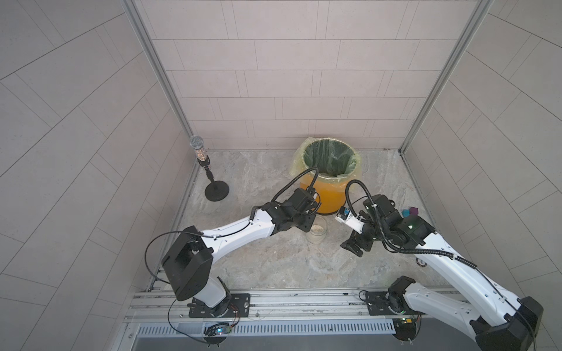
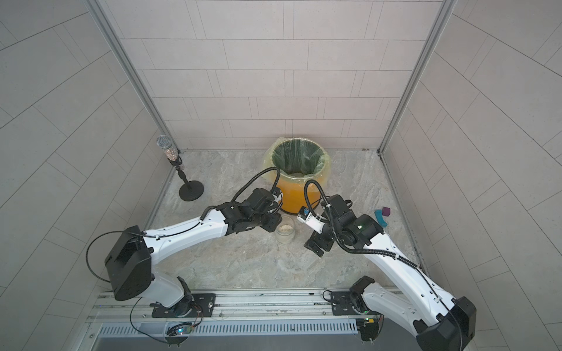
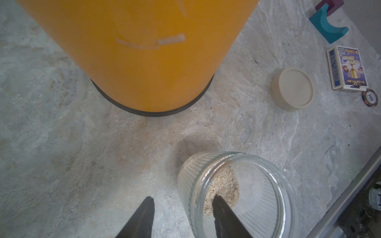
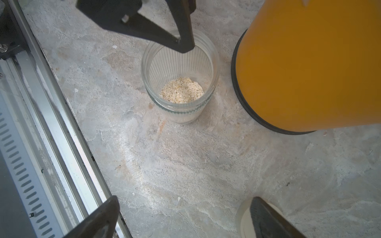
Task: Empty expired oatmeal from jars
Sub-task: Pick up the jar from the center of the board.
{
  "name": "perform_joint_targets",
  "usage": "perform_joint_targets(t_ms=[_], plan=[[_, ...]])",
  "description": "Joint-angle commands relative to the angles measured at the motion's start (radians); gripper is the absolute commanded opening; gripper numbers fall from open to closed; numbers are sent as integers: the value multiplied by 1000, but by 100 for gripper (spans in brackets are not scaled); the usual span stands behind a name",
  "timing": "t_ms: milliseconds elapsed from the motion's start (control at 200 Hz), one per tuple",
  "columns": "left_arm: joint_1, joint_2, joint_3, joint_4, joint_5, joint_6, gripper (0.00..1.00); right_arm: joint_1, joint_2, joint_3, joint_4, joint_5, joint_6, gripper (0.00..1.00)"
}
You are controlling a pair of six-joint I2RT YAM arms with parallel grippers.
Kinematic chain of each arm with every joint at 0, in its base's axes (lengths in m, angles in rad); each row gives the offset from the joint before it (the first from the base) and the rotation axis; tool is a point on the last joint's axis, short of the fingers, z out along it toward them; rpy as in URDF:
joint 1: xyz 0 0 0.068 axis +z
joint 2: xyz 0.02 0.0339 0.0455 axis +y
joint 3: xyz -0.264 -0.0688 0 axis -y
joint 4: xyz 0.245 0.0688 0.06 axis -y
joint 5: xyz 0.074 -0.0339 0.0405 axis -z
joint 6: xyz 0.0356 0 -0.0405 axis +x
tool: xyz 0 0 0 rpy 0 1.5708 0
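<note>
An open ribbed glass jar (image 4: 177, 115), holding a shallow heap of pale oatmeal (image 4: 181, 92), stands on the surface (image 4: 206, 164) beside the orange bin (image 1: 325, 197). Fingers of the left gripper (image 3: 183, 197) straddle its rim (whether they pinch cannot be told); those of the right gripper (image 4: 185, 198) are spread wide, empty. Likely light, rigid, slippery and breakable, so best gripped by the wall.

Both top views look down from high in front; both wrist views, close, share the jar (image 3: 257, 185) and bin (image 3: 140, 51).
</note>
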Motion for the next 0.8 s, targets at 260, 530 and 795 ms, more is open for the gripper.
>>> perform_joint_targets(t_ms=[260,530,795], plan=[[10,93,118,-115,60,0,28,-11,28,41,-18,-26,-51,99],[10,127,144,-157,43,17,25,-12,52,52,-28,-41,-56,100],[10,154,173,-192,49,35,11,-11,56,48,-21,-55,-56,100]])
